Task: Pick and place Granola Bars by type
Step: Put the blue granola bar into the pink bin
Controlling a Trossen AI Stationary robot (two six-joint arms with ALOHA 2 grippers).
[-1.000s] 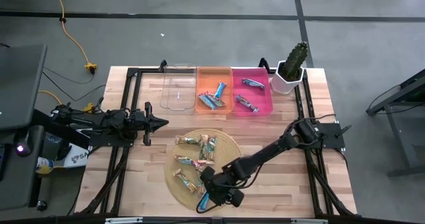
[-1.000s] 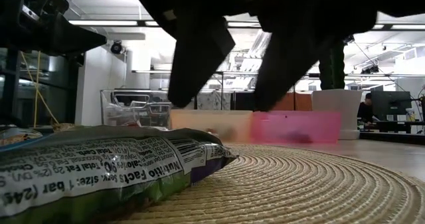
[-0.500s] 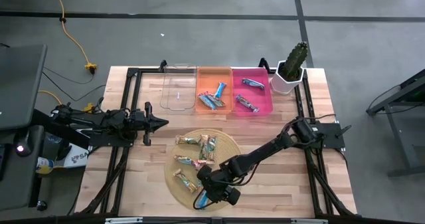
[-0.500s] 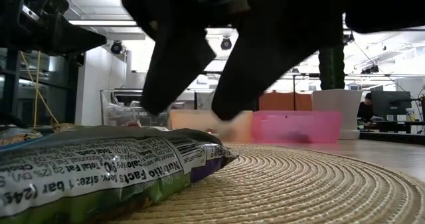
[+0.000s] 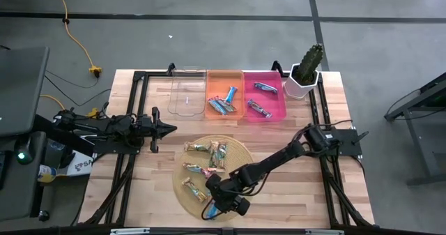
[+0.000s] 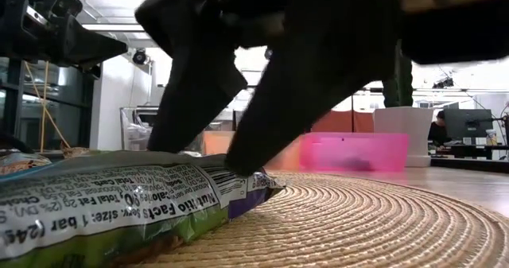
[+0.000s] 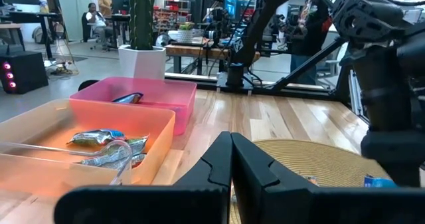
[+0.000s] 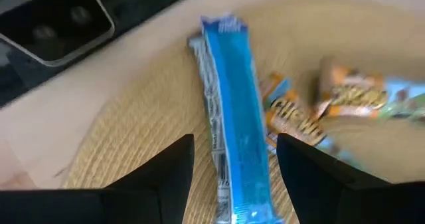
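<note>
A round woven mat (image 5: 240,151) holds several granola bars (image 5: 209,153), tan-gold and blue. One bright blue bar (image 8: 232,104) lies flat near the mat's near edge. My right gripper (image 8: 236,147) is open and slants down over it, one finger on each side of the bar, fingertips (image 6: 238,163) just above the wrapper (image 6: 119,200). I see no touch. My left gripper (image 5: 171,128) is shut and level at the table's left, holding nothing.
At the far edge stand a clear bin (image 5: 187,95), an orange bin (image 5: 224,108) with blue bars, and a pink bin (image 5: 275,109) with dark bars. A potted cactus (image 5: 304,78) is at the far right. Black frame rails (image 5: 139,95) border the table.
My right gripper has moved down and toward the table's left over the mat. Its open fingers have come to stand astride the blue bar. The bars have stayed where they were.
</note>
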